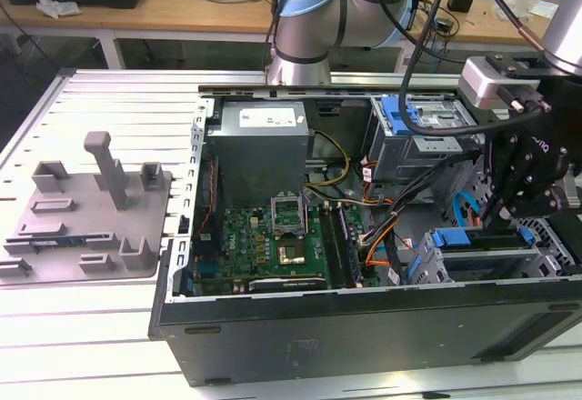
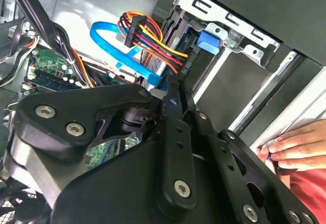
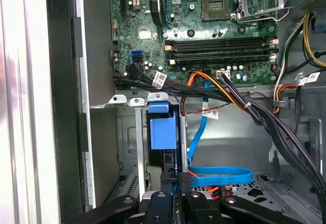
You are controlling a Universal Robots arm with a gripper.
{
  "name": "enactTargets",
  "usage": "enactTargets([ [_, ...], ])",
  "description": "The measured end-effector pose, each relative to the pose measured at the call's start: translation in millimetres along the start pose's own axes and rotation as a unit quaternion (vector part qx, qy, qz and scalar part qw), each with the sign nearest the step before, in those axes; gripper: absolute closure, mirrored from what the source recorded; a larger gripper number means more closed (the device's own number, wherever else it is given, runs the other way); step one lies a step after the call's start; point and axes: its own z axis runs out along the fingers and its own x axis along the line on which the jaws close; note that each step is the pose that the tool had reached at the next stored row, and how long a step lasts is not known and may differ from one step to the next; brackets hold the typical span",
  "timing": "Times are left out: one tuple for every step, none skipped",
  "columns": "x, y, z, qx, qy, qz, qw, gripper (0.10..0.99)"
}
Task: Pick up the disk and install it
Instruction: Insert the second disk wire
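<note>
First wrist view: disk w/in bay.

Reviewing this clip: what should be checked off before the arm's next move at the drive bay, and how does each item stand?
1. Silver hard disk in its blue plastic carrier frame standing in the metal drive cage: ok.
2. Disk fully seated: cannot tell.
3. Black pincer in line with the disk: ok.
4. Flat blue data cable clear of the pincer: not ok, it lies right beside it.
5. Person's hand away from the black computer case: ok, it is off beyond the case's side.
</note>
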Motion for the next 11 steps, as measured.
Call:
enactTargets([
  [-0.1,0.0,1.3,0.0,0.0,0.0,1.0,0.925],
  [-0.2,0.0,2.1,0.0,0.0001,0.0,1.0,0.925],
  [-0.3,0.0,3.1,0.0,-0.0001,-0.001,1.0,0.925],
  [-0.3,0.0,3.8,0.0,0.0,-0.001,1.0,0.925],
  [-0.3,0.0,4.2,0.0001,0.0001,-0.001,1.0,0.925],
  [-0.3,0.0,4.5,0.0001,0.0,-0.002,1.0,0.925],
  [-0.2,0.0,4.8,-0.0001,0.0,-0.002,1.0,0.925],
  [-0.1,0.0,5.1,-0.0003,0.0,-0.002,1.0,0.925],
  [-0.1,0.1,5.5,-0.0005,0.0,-0.002,1.0,0.925],
  [0.0,0.0,6.4,-0.0009,0.0001,-0.002,1.0,0.925],
  [0.0,0.1,7.5,-0.0014,0.0003,-0.003,1.0,0.925],
])
